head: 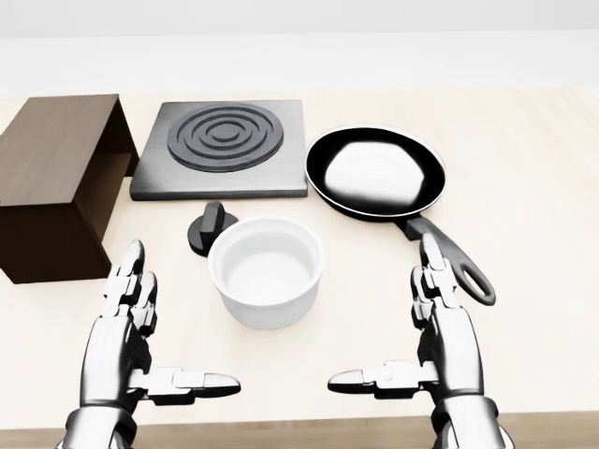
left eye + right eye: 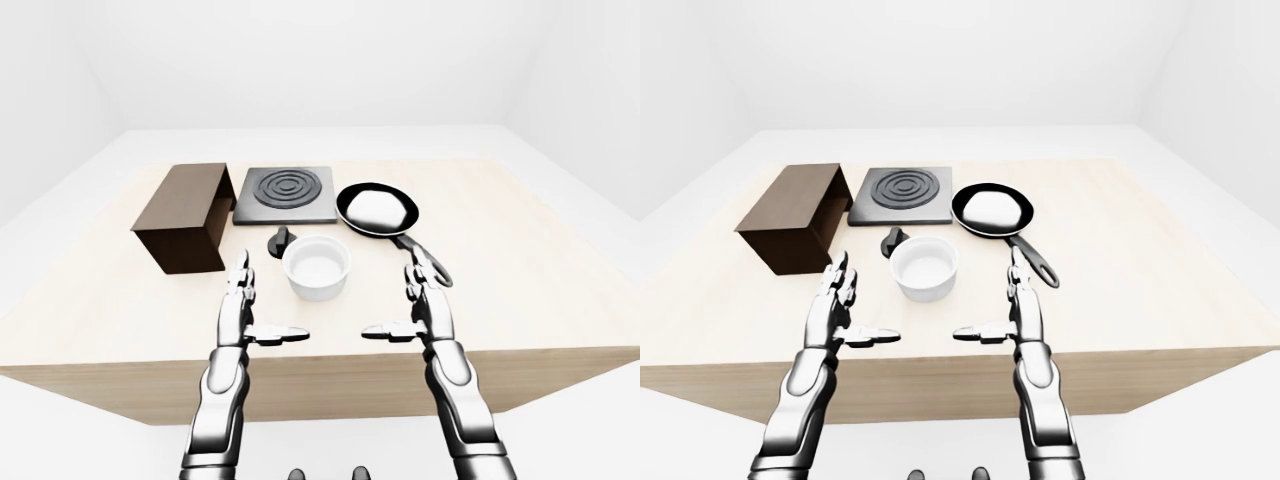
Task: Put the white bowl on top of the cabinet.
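The white bowl [image 1: 267, 271] stands upright and empty in the middle of the wooden table [image 1: 543, 234] in the head view. The dark brown cabinet [image 1: 56, 182] sits at the left, its open side facing right and its flat top bare. My left hand [image 1: 154, 337] hovers below and left of the bowl, fingers straight up, thumb pointing right, open and empty. My right hand [image 1: 412, 332] mirrors it below and right of the bowl, open, thumb pointing left. Neither hand touches the bowl.
A black stove plate [image 1: 223, 148] with rings lies above the bowl, and a small black knob [image 1: 209, 227] rests at the bowl's upper left. A black frying pan [image 1: 374, 173] holding something white sits at the upper right, its handle [image 1: 459, 262] reaching down beside my right hand.
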Available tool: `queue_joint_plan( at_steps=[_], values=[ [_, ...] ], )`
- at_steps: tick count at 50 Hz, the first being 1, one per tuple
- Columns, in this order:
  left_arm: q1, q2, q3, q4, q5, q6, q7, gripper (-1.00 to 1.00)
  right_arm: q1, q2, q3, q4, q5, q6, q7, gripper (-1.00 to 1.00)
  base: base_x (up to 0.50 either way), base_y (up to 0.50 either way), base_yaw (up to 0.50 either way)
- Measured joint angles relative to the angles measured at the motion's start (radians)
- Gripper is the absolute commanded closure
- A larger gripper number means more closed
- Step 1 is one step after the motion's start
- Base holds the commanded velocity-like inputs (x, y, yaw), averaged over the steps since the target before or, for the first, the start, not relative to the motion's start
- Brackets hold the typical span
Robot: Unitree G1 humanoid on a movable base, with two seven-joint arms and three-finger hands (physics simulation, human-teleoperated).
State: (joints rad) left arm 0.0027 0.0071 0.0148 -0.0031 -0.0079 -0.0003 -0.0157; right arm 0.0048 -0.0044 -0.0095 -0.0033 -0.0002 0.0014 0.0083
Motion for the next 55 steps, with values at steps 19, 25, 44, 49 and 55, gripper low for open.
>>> queue_joint_plan(
  at_steps=[19,25,44,49,55],
  values=[
    [0.002,0.009,0.013,0.010,-0.001,-0.004,-0.026,-1.00,0.012,-0.007,-0.010,-0.018,-0.007,0.011,0.016,-1.00,0.06,0.00,0.00],
    [0.009,0.008,0.008,0.003,0.003,0.000,-0.031,-1.00,0.015,-0.008,-0.012,-0.022,-0.006,0.011,0.019,-1.00,0.27,0.00,0.00],
    [0.034,0.004,-0.006,-0.032,0.015,0.014,-0.044,-1.00,0.032,-0.007,-0.011,-0.052,-0.003,0.015,0.028,-1.00,0.36,0.00,0.00],
    [0.051,0.004,-0.011,-0.072,0.030,0.025,-0.038,-1.00,0.034,-0.007,-0.009,-0.058,-0.006,0.015,0.028,-1.00,0.00,0.00,0.00],
    [0.158,0.005,-0.052,-0.219,0.118,0.037,-0.002,-1.00,0.040,-0.007,-0.011,-0.070,-0.006,0.021,0.027,-1.00,0.00,0.00,0.00]
  ],
)
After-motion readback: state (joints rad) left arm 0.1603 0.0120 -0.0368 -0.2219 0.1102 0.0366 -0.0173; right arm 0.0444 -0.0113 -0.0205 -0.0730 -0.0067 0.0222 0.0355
